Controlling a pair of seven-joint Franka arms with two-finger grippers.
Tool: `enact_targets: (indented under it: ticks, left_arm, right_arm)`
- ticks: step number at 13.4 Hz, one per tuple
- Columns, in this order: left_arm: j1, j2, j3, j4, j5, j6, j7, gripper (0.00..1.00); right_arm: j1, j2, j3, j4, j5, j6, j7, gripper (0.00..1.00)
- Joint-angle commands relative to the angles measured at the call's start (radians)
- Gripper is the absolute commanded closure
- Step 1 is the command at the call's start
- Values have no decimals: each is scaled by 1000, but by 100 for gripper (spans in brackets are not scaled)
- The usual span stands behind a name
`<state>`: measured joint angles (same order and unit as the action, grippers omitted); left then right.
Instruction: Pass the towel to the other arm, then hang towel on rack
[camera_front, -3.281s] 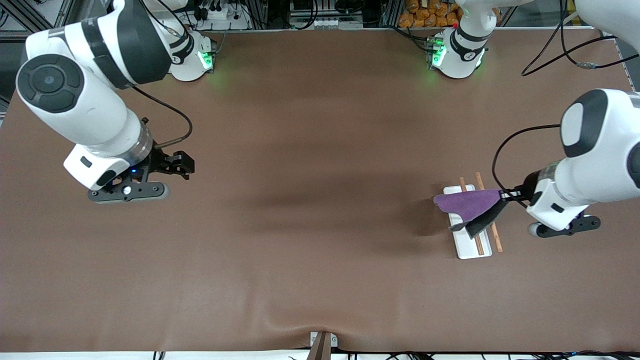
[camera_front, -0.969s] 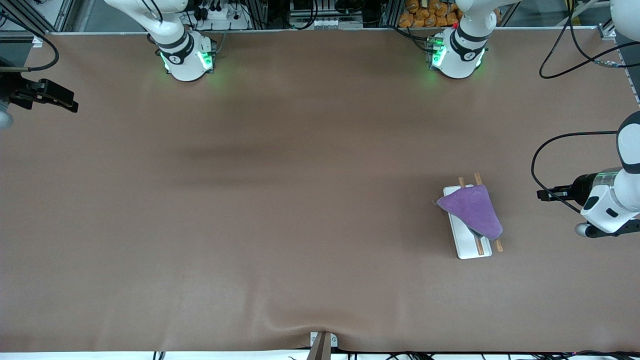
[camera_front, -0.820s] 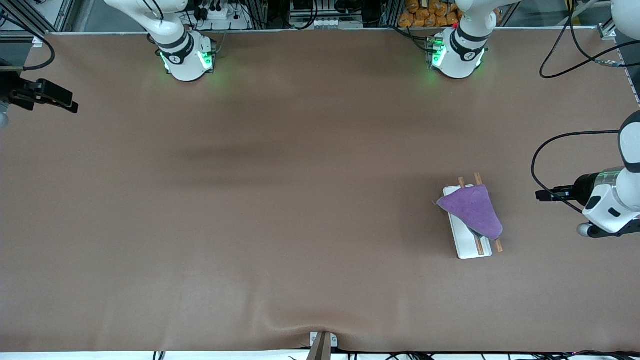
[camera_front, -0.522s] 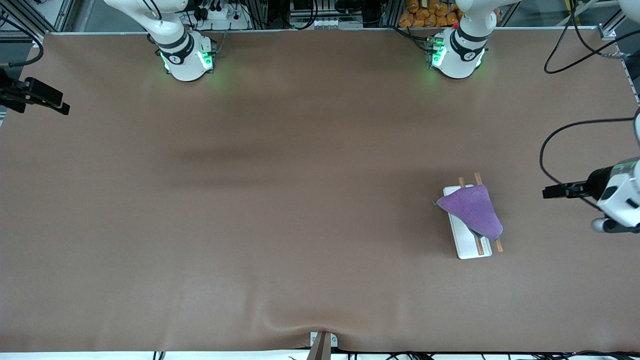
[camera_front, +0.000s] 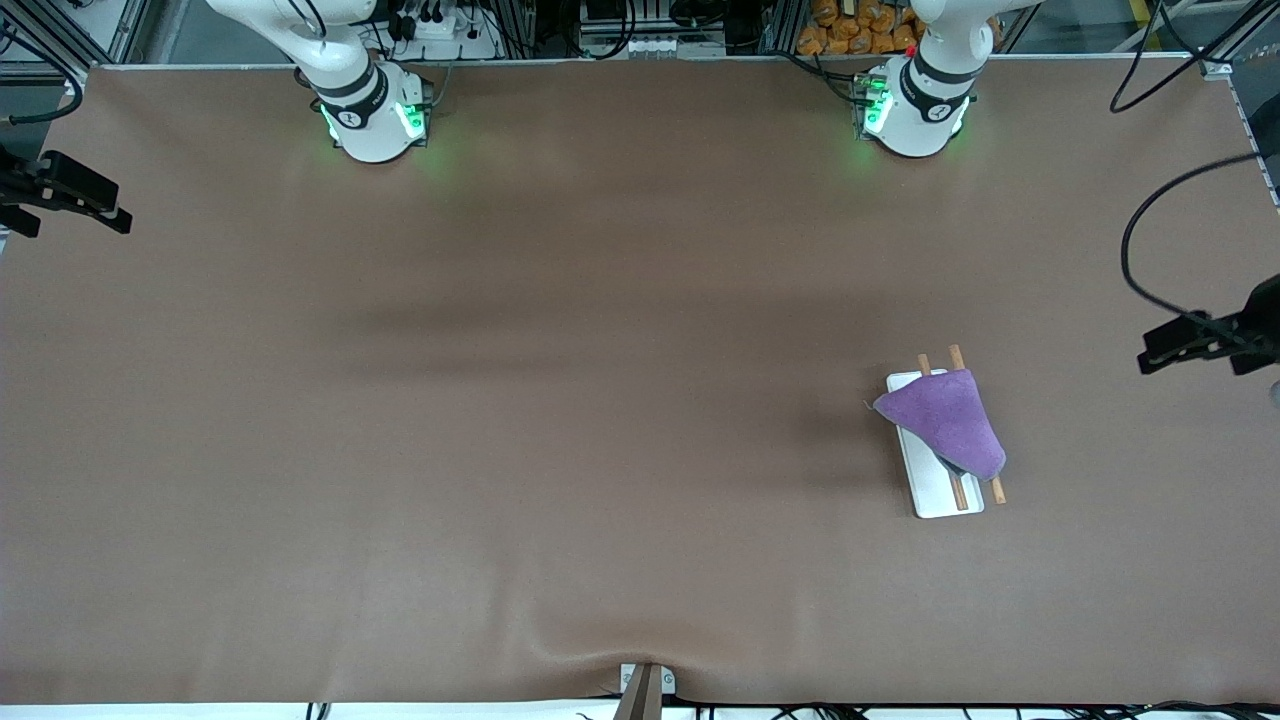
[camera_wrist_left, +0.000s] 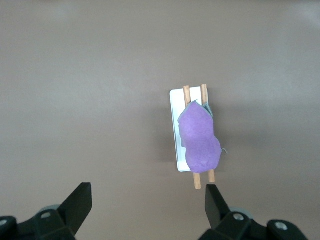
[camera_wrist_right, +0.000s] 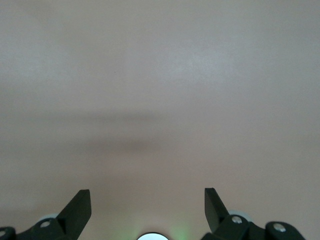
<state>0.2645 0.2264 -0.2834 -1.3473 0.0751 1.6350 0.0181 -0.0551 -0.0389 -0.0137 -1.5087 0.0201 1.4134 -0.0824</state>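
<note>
The purple towel (camera_front: 945, 420) lies draped over the two wooden rods of the rack (camera_front: 935, 495), which stands on the table toward the left arm's end. The rod tips stick out at both ends of the towel. In the left wrist view the towel (camera_wrist_left: 200, 140) covers most of the rods above the rack's white base (camera_wrist_left: 174, 125). My left gripper (camera_front: 1165, 352) is open and empty, high up beside the rack at the table's edge; it also shows in the left wrist view (camera_wrist_left: 147, 205). My right gripper (camera_front: 90, 200) is open and empty at the right arm's end of the table, over bare brown mat (camera_wrist_right: 147, 207).
The brown mat (camera_front: 600, 400) covers the whole table. The two arm bases (camera_front: 375, 110) (camera_front: 915, 105) stand along the edge farthest from the front camera. A small bracket (camera_front: 645, 685) sits at the near edge.
My left gripper has drawn away from the rack toward the left arm's end of the table and risen. The towel stays on the rods. My right gripper has moved well outward and risen.
</note>
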Motion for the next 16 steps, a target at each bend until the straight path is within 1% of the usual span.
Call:
enact_targets:
  ticks: [1,3,4,6,7,9,10,13,14,16]
  left_arm:
    - [5,-51,-17,-18,12,-41,6,0]
    - [7,-61,-23,-16,11,-53,3,0]
    - [7,-87,-19,-18,9,-58,2,0]
    - [5,-96,-20,-19,8,-84,-1,0]
    - [4,-110,-20,-19,8,-110,-3,0]
    - [-19,-125,-13,-27,6,-116,-6,0]
    - [-56,-136,15,-33,6,-116,-6,0]
    - [-195,-171,148,-70,5,-113,-6,0]
    - [-229,-182,182,-79,2,-112,-6,0]
    - [-280,-211,246,-114,-41,-109,-6,0]
  right_arm:
    - [-5,-19,-17,-1,15,-17,-7,0]
    - [-5,-22,-15,1,11,-59,1,0]
    - [-5,-22,-15,1,11,-54,9,0]
    - [-5,-24,-15,2,23,-53,12,0]
    - [-2,-26,-11,1,12,-54,12,0]
    - [1,-22,-9,2,-8,-47,12,0]
    - [1,-22,-9,2,-9,-34,15,0]
    - [-5,-22,-15,5,0,-27,16,0]
    - [-5,-22,-15,11,1,-27,16,0]
    - [-5,-21,-15,12,4,-25,16,0]
